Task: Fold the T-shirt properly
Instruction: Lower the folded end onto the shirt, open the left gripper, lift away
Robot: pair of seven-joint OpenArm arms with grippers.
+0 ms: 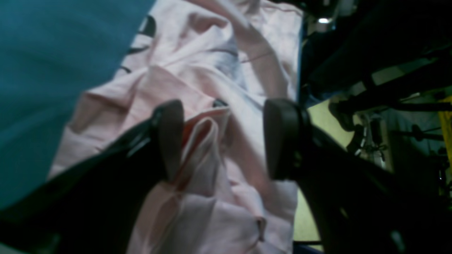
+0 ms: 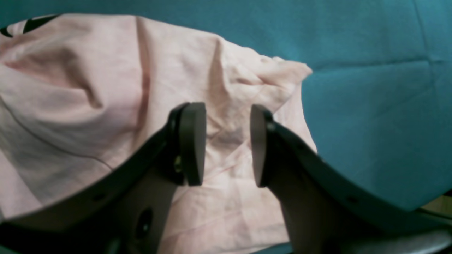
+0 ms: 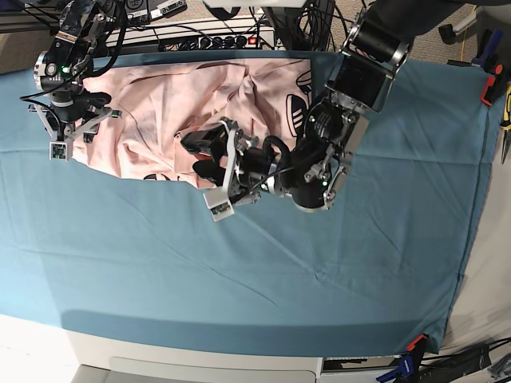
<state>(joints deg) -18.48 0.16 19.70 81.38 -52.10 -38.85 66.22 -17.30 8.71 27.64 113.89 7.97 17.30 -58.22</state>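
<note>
The pale pink T-shirt [image 3: 160, 104] lies crumpled on the teal table cloth [image 3: 239, 263] at the back left, with black lettering [image 3: 302, 86] showing on its right part. My left gripper [image 1: 226, 141] is open well above the shirt's near edge. A raised fold of pink cloth [image 1: 203, 148] lies below its fingers and is not clamped. My right gripper [image 2: 226, 144] is open too, hovering over wrinkled fabric [image 2: 88, 88] near the shirt's left edge, with nothing between its pads.
A power strip and cables [image 3: 200, 36] run along the back edge behind the shirt. Clamps [image 3: 487, 84] hold the cloth at the right edge. The left arm's body [image 3: 335, 136] reaches across the middle of the table.
</note>
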